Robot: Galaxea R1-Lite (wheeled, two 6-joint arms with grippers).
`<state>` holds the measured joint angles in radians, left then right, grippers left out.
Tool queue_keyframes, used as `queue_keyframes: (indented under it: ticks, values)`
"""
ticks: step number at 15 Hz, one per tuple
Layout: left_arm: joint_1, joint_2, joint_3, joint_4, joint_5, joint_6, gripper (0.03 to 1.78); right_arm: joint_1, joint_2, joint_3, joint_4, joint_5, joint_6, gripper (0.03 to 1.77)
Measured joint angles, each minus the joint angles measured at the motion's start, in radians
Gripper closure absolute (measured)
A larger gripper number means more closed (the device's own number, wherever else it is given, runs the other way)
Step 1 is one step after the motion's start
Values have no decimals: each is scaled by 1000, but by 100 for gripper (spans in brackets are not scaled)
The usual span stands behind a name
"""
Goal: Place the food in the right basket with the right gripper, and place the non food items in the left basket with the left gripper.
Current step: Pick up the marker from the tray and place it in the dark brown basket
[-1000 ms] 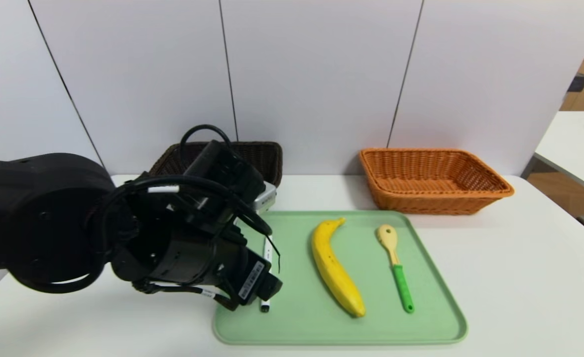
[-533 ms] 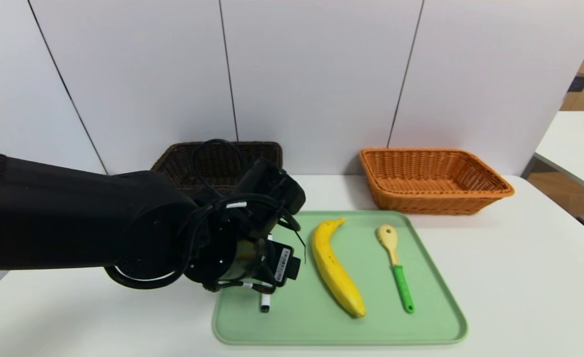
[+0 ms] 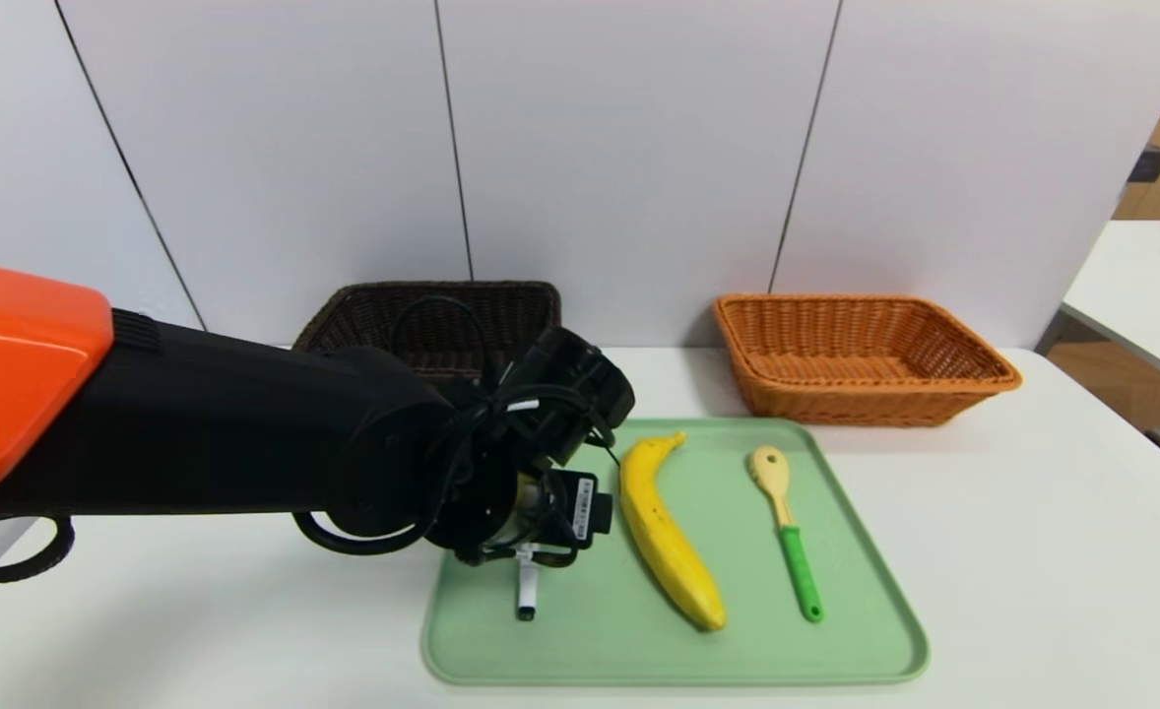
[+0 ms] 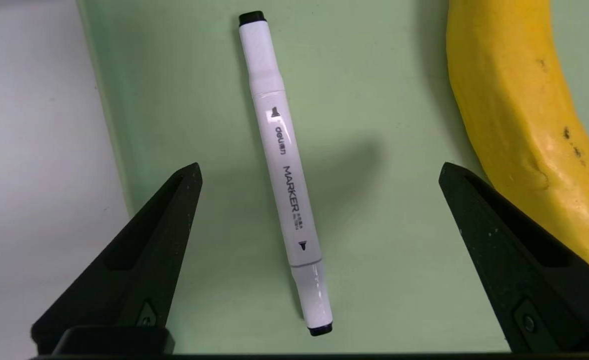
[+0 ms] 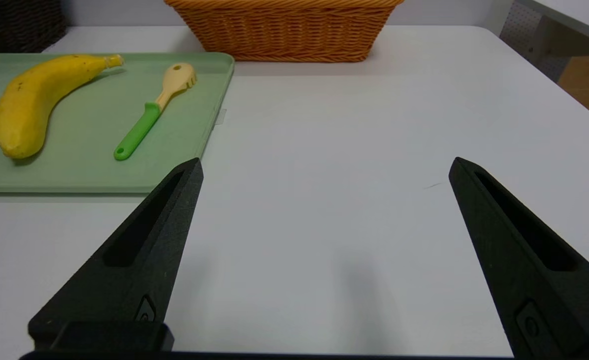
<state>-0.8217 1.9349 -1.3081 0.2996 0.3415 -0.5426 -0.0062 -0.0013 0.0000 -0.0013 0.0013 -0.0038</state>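
Right gripper (image 5: 319, 260): parked low over bare desk (image 5: 349, 150) to the right of the tray, fingers spread, holding nothing.

Left gripper (image 4: 319, 210): over the past second it has travelled right and farther onto the green tray (image 3: 866, 630), and now stands directly above the marker (image 4: 284, 175). Fingers spread wide, one on each side of the barrel, not touching it. The banana (image 3: 664, 532) lies just beside the right-hand finger.

Marker, banana and spoon (image 3: 787, 532) all rest on the tray, none sorted yet.

Far side: left basket (image 3: 442, 315) and right basket (image 3: 866, 359), neither showing any contents.

Assessment: approach complete; descent and closure on the marker is the likely next step. Risk: nudging the banana.
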Motion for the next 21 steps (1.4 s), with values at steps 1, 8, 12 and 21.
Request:
queue_keyframes:
  ticks: [1,8,12,21]
  values:
    - [6,5,0,1,0,3,12,0,0,0,0,0,0,10]
    - [22,39,7,6,-4,8,12,0,0,0,0,0,0,10]
    - [22,46,5,7,-9,7,12,0,0,0,0,0,0,10]
    - [22,53,6,37,-11,6,12,0,0,0,0,0,0,10]
